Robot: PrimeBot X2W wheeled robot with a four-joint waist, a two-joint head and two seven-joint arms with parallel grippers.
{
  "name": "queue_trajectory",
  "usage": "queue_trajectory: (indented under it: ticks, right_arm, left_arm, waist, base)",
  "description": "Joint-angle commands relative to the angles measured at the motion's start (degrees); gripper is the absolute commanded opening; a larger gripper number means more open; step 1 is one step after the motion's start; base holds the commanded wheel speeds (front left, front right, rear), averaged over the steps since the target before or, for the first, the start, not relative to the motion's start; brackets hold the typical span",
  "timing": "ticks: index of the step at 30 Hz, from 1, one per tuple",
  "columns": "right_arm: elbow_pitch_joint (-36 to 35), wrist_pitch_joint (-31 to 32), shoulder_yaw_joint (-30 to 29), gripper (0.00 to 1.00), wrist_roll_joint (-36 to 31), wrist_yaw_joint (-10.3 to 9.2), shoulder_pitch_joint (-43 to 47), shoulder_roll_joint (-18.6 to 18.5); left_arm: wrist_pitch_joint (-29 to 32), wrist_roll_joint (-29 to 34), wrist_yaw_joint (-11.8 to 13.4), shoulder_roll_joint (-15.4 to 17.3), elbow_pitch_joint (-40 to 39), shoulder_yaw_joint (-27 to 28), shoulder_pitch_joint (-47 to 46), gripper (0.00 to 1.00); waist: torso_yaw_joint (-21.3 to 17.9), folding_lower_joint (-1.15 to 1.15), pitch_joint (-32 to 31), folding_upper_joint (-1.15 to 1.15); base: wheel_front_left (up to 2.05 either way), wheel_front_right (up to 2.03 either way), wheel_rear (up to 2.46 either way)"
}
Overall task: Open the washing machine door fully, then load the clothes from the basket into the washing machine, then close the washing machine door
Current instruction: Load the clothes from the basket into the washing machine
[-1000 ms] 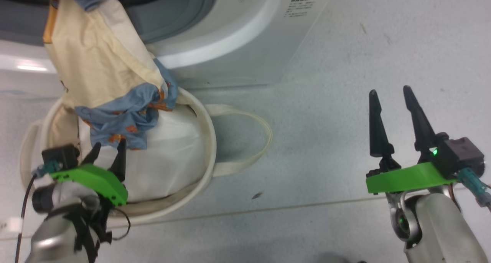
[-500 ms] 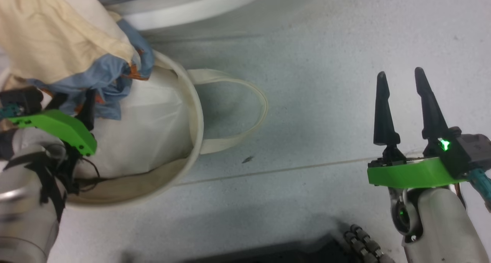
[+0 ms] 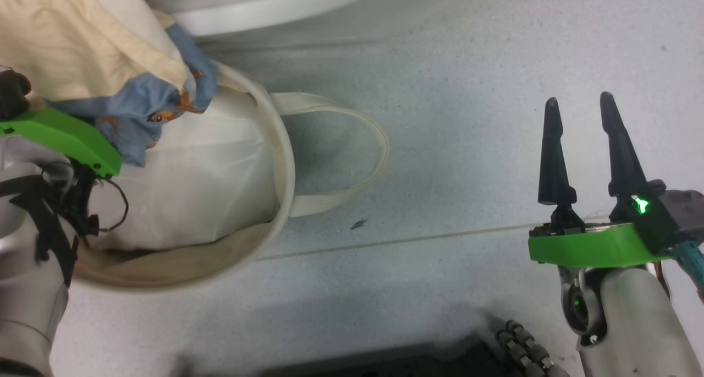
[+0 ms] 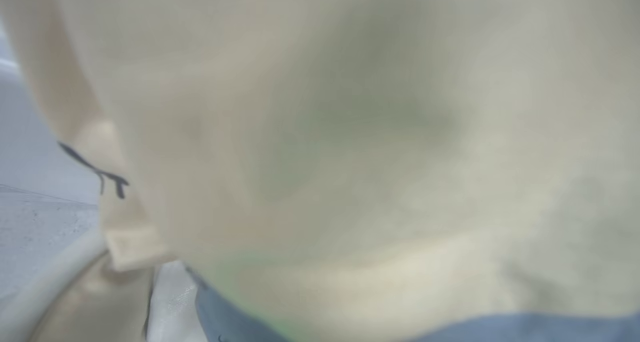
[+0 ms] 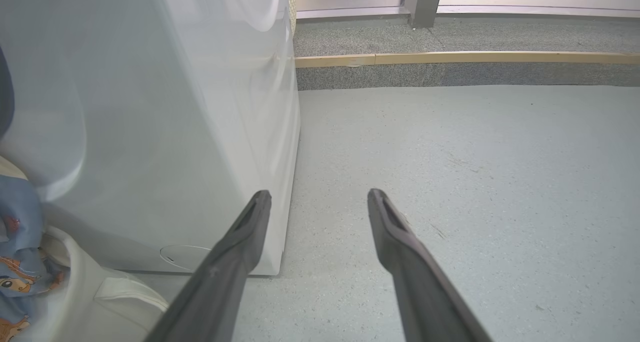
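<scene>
The clothes, a cream sheet with a blue printed garment, hang from above into the cream basket. My left gripper is at the basket's left. Its green mount shows, but its fingers are buried in the blue garment, shut on it. Blurred cream cloth presses against the left wrist camera, with a blue hem below. My right gripper hovers open and empty over the floor, far right of the basket. The washing machine stands behind the basket; its white door ring shows at the top of the head view.
White padding fills the basket, and one loop handle sticks out above the floor to its right. My dark base edges the bottom. Past the right gripper, the machine's side stands left and a carpeted step runs ahead.
The head camera tilted down early on. My left gripper moved down and left into the blue garment and closed, so its fingers are now hidden. The right gripper stayed open.
</scene>
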Motion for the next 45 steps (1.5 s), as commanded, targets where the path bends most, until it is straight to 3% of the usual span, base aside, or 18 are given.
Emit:
queue_trajectory:
  ticks: [1,14,24,30,39,40,42,45]
  right_arm:
    - [-1.3,-0.4,1.3,1.0,-0.3,0.01,0.5,0.5]
    - [3.9,-0.4,3.8,1.0,3.1,0.01,-1.6,0.6]
    - [6.5,-0.4,5.1,1.0,5.9,0.01,-0.8,0.4]
    - [5.8,-0.4,4.8,1.0,5.7,0.01,-0.2,0.2]
    - [3.9,-0.4,4.5,1.0,4.7,0.01,0.2,0.5]
    - [3.6,-0.4,4.3,1.0,4.6,0.01,0.4,0.6]
    - [2.5,-0.4,3.6,1.0,4.3,0.01,0.6,0.7]
    - [2.0,-0.4,3.5,1.0,4.1,0.01,0.5,0.8]
  left_arm:
    - [-0.7,0.5,0.1,3.0,-1.1,1.8,1.4,0.0]
    - [-0.7,7.9,0.1,0.3,-18.0,8.9,11.0,0.0]
    - [-0.7,6.3,0.1,1.4,-21.1,9.0,7.8,0.0]
    - [-0.7,3.6,0.1,1.7,-18.3,5.7,0.4,0.0]
    - [-0.7,1.9,0.1,4.8,-9.4,0.9,-11.0,0.0]
    - [-0.7,1.9,0.1,5.4,-10.4,1.3,-12.2,0.0]
    - [-0.7,3.6,0.1,7.2,-19.0,7.4,-14.4,0.0]
    - [-0.7,5.9,0.1,7.0,-25.3,12.6,-13.5,0.0]
  waist:
    - [0.3,0.0,-0.4,0.0]
    - [2.6,0.0,-9.8,0.0]
    - [0.6,0.0,-15.8,0.0]
    - [-0.7,0.0,-14.3,0.0]
    - [-4.7,0.0,-10.4,0.0]
    - [-5.0,0.0,-9.9,0.0]
    - [-5.5,0.0,-8.5,0.0]
    - [-5.6,0.0,-7.7,0.0]
  base:
    - [0.0,0.0,0.0]
    - [0.0,0.0,0.0]
    - [0.0,0.0,0.0]
    - [0.0,0.0,0.0]
    - [0.0,0.0,0.0]
    - [0.0,0.0,0.0]
    - [0.0,0.0,0.0]
    - [0.0,0.0,0.0]
